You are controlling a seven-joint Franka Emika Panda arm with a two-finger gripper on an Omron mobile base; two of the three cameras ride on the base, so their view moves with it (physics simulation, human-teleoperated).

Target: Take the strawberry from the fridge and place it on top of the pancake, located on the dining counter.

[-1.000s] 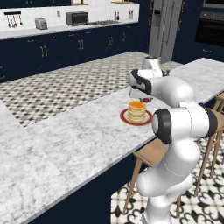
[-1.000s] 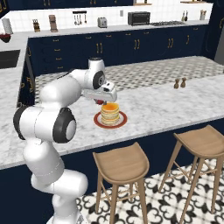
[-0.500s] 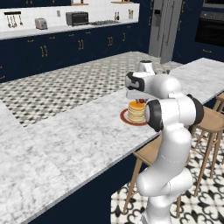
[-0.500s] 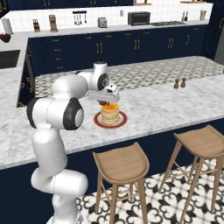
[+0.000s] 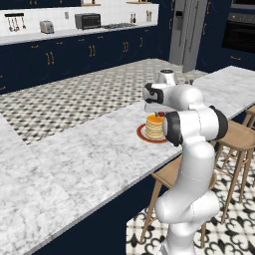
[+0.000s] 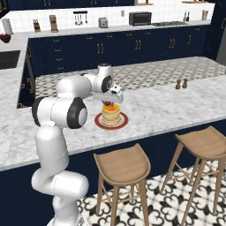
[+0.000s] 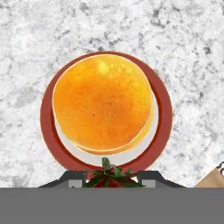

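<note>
Compared with a second ago the arm has folded in: elbow was swung out wide, now it stacks upright over the base, forearm reaching across. The camera view has not shifted, so it's the arm, not the base. Hand has moved closer to the pancake stack. Judgement: the strawberry still has to go over the middle of the stack before the release.

Left base view, centre right: pancake (image 5: pixel 155 126) stack on its plate (image 5: pixel 143 134) on the dining counter (image 5: pixel 84 164); a red speck, the strawberry (image 5: pixel 160 114), sits right at the top edge of the stack under the white wrist. Fridge (image 5: pixel 187 30) far back at upper right, doors shut.

Right base view, centre: tool (image 6: pixel 109 103) points straight down just above the stack, hand level, forearm coming in from the left of frame.

Hand view: pancake fills mid frame, plate rim around it; strawberry (image 7: pixel 110 177), green leaves up, is pinched narrow between the tool's tips at bottom centre, off the stack's near edge rather than over its middle. Can't tell if the berry touches the pancake.
</note>
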